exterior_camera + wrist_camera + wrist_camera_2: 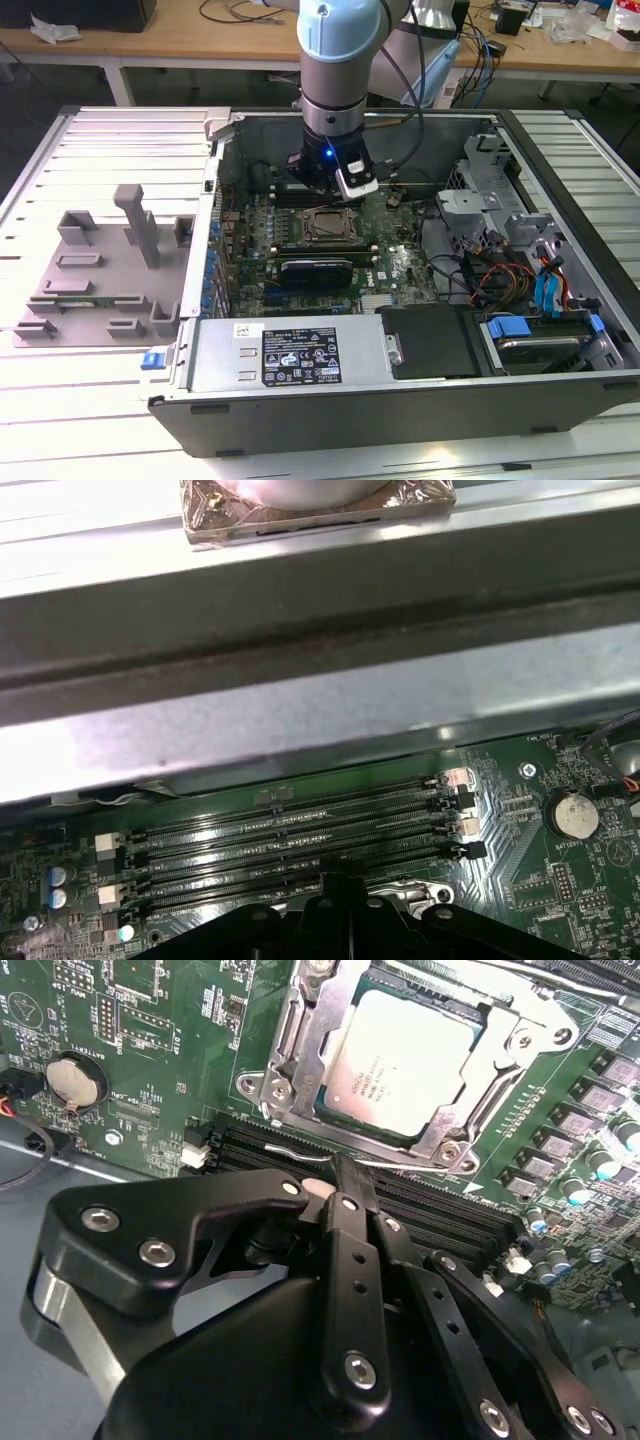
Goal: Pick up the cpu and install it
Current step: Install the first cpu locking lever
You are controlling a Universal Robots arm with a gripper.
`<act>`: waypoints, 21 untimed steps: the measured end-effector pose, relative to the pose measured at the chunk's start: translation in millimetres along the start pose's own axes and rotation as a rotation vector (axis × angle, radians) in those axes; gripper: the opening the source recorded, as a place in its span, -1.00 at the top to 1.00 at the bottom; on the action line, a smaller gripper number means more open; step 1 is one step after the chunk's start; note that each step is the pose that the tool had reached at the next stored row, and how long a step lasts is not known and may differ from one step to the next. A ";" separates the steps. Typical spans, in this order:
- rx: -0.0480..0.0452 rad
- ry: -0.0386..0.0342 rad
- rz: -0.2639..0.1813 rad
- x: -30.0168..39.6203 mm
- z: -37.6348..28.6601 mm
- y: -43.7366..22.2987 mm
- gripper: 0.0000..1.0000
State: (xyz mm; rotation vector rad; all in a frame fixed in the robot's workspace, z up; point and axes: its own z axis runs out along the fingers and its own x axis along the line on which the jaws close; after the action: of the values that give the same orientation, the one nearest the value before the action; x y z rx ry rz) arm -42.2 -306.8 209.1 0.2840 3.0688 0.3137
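While the claw (345,1165) hangs closed over the memory slots (430,1200), with nothing visible between its fingertips, the cpu (405,1060) is not in its grip. The cpu lies flat inside the socket frame (300,1050), just ahead of the claw's tips, on the far side of the slots. Its silver top faces up, and being square it has no long axis to match. I judge that the chip is already seated, because the frame surrounds it on all sides.
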 end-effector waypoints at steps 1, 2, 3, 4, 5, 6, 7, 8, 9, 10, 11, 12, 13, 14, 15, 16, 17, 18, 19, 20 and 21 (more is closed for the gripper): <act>0.0000 -0.0001 0.000 0.0 0.1 0.0 0.79; 0.0000 -0.0002 0.001 -0.1 0.3 -0.1 0.79; -0.0001 -0.0003 0.001 -0.1 0.6 -0.1 0.79; -0.0001 -0.0004 0.002 -0.2 1.0 -0.1 0.79; 0.0000 -0.0006 0.003 -0.4 1.3 -0.2 0.79; 0.0001 -0.0006 0.003 -0.4 1.4 -0.2 0.79; 0.0002 -0.0006 0.003 -0.5 1.5 -0.2 0.79; 0.0001 -0.0007 0.003 -0.6 1.7 -0.2 0.79; 0.0001 -0.0007 0.004 -0.6 1.8 -0.3 0.79; 0.0000 -0.0007 0.004 -0.6 1.9 -0.3 0.79; 0.0001 -0.0008 0.004 -0.6 2.0 -0.3 0.79; -0.0001 -0.0008 0.004 -0.6 2.0 -0.3 0.79; -0.0001 -0.0008 0.004 -0.6 2.0 -0.3 0.79; -0.0001 -0.0008 0.004 -0.6 2.0 -0.3 0.79; -0.0001 -0.0008 0.004 -0.6 2.1 -0.3 0.79; -0.0001 -0.0008 0.004 -0.6 2.0 -0.3 0.79; -0.0001 -0.0008 0.004 -0.6 2.0 -0.3 0.79; -0.0002 -0.0008 0.004 -0.6 2.1 -0.3 0.79; -0.0002 -0.0008 0.004 -0.6 2.0 -0.3 0.79; -0.0002 -0.0007 0.004 -0.6 2.1 -0.3 0.79; 0.0000 -0.0006 0.004 -1.3 2.1 -0.3 0.79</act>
State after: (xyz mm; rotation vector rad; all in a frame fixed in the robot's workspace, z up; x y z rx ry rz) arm -40.8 -306.8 207.0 0.2899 3.0680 0.3137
